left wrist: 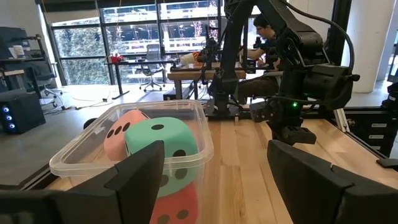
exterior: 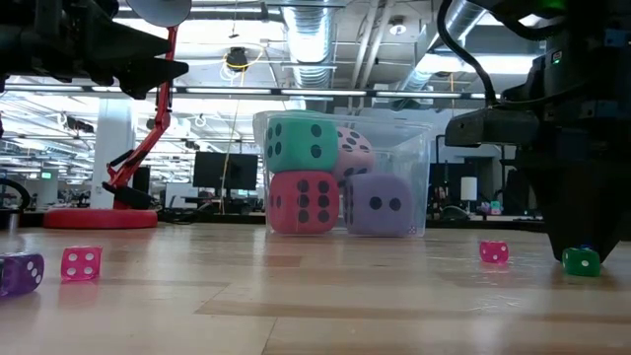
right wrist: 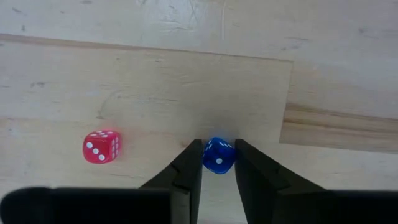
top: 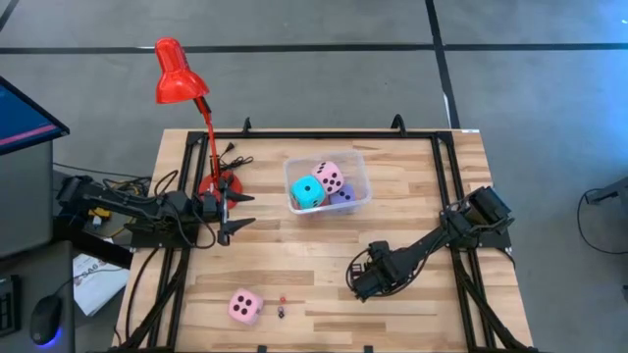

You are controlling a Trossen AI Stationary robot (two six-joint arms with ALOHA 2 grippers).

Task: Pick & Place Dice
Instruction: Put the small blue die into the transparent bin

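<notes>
A clear tub [top: 294,201] at the table's middle holds the cyan die [top: 308,192], a pink die [top: 331,176], the lavender die [exterior: 378,205] and the red die [exterior: 303,202]. Another pink die [top: 244,306] rests on the table near the front edge. My right gripper [right wrist: 218,148] points down right of centre, shut on a small blue die [right wrist: 219,155], which looks green in the low view. A small red die [right wrist: 101,147] lies beside it. My left gripper [left wrist: 214,168] stands open and level, left of the tub. My right gripper pinches the small blue die by two opposite sides [right wrist: 208,155] between its fingertips [right wrist: 191,155]. The fingers come from above, pointing down. The die sits on the table [exterior: 582,261], turned cornerwise to the fingers.
A red desk lamp [top: 177,78] stands on its base [top: 218,184] at the far left. Two more small dice [exterior: 81,262] [exterior: 20,273] lie near the front edge. Bare wood [top: 324,245] stretches between the tub and the front.
</notes>
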